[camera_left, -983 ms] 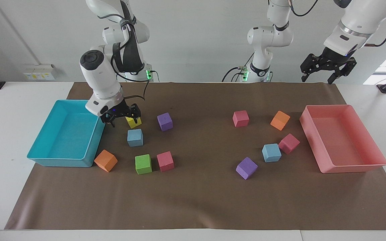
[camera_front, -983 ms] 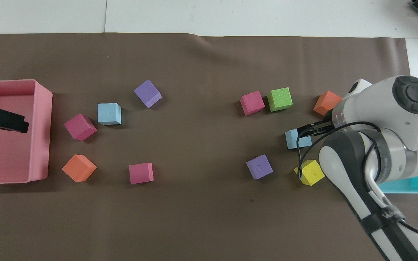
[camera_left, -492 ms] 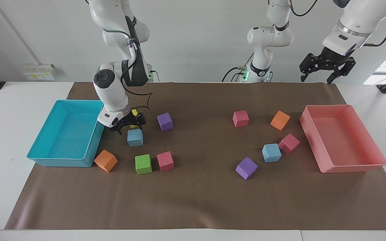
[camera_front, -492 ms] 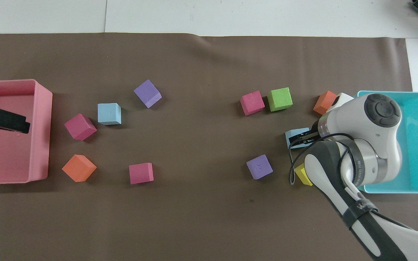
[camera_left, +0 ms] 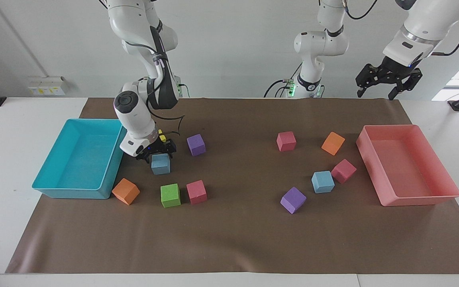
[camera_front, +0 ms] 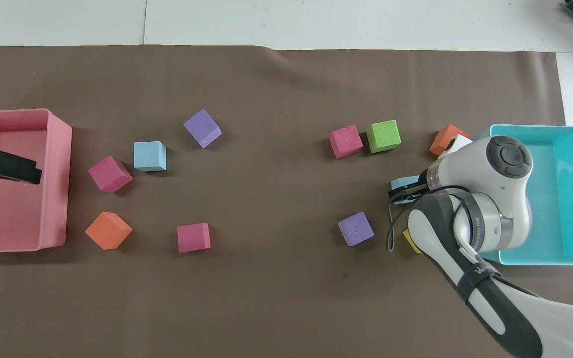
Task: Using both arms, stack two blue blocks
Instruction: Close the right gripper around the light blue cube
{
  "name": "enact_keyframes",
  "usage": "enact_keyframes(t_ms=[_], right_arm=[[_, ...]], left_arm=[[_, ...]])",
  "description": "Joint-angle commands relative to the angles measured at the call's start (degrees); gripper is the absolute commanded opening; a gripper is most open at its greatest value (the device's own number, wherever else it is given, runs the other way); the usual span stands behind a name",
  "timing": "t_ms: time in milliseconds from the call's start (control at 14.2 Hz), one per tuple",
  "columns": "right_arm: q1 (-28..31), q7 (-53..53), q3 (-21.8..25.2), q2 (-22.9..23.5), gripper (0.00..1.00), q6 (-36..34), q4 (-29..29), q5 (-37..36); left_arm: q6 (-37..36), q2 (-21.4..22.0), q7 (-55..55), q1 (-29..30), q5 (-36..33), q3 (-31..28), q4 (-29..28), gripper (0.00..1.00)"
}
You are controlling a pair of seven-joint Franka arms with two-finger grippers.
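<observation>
Overhead | right tool (camera_front: 406, 191) apart, hides blue block (camera_front: 400, 185) | left tool (camera_front: 3, 166) apart

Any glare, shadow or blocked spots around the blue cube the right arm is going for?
Facing view: even light, soft shadows, no glare; the open right gripper sits just over the light sky-blue foam cube. Overhead view: the white arm hides most of that cube and the small yellow foam cube.

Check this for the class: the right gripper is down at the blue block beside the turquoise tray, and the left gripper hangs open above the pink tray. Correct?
Correct: the right gripper is open, its fingers around the blue block beside the turquoise tray; the left gripper hangs open above the pink tray. The facing view shows it.
</observation>
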State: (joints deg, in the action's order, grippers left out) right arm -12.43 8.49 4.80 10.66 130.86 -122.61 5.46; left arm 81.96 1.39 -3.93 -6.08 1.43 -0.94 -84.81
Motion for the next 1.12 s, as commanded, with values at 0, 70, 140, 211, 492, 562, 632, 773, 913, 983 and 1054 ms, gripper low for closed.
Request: enact_keyframes(t_ms=[0, 70, 140, 211, 492, 562, 632, 773, 913, 983, 1054], right_arm=[[0.13, 2.85, 0.03, 0.68, 1.0, 3.07, -1.23, 1.39], [0.13, 3.03, 0.03, 0.86, 1.0, 4.65, -1.84, 1.39], [0.04, 2.94, 0.03, 1.03, 1.0, 5.36, -2.2, 1.39], [0.04, 2.85, 0.03, 1.03, 1.0, 5.46, -2.37, 1.39], [0.13, 3.03, 0.12, 1.03, 0.49, 6.25, -3.25, 1.39], [0.04, 2.68, 0.03, 0.95, 0.1, 6.07, -3.17, 1.39], [0.04, 2.07, 0.03, 1.03, 0.0, 5.9, -3.08, 1.39], [0.04, 1.97, 0.03, 0.77, 0.0, 5.11, -1.94, 1.39], [0.04, 1.8, 0.03, -0.28, 0.0, -0.31, 0.51, 0.87], [0.04, 1.89, 0.12, -1.24, 0.0, -3.21, 2.09, 0.61], [0.04, 1.71, 0.12, -2.38, 0.0, -6.46, 3.5, 0.52]], left_arm=[[0.3, 2.3, 0.33, -0.16, 0.07, -0.11, -2.64, 1.0], [0.48, 2.3, 0.33, -0.16, 0.07, -0.11, -2.73, 1.0], [0.65, 2.3, 0.33, -0.16, 0.07, -0.11, -2.73, 1.0], [0.92, 2.3, 0.33, -0.16, 0.07, -0.11, -2.82, 1.0], [0.83, 2.39, 0.5, -0.34, 0.07, -0.02, -3.0, 1.0], [0.83, 2.3, 0.41, -0.34, 0.07, -0.02, -3.0, 1.0], [0.83, 2.3, 0.41, -0.25, 0.07, -0.11, -2.91, 1.0], [0.83, 2.21, 0.5, -0.16, 0.07, -0.11, -2.47, 1.0], [0.83, 2.12, 0.42, -0.07, 0.07, -0.11, -2.47, 1.0], [0.57, 2.21, 0.41, -0.07, 0.07, -0.11, -2.47, 1.0], [0.48, 2.21, 0.5, -0.07, 0.07, -0.11, -2.47, 1.0]])
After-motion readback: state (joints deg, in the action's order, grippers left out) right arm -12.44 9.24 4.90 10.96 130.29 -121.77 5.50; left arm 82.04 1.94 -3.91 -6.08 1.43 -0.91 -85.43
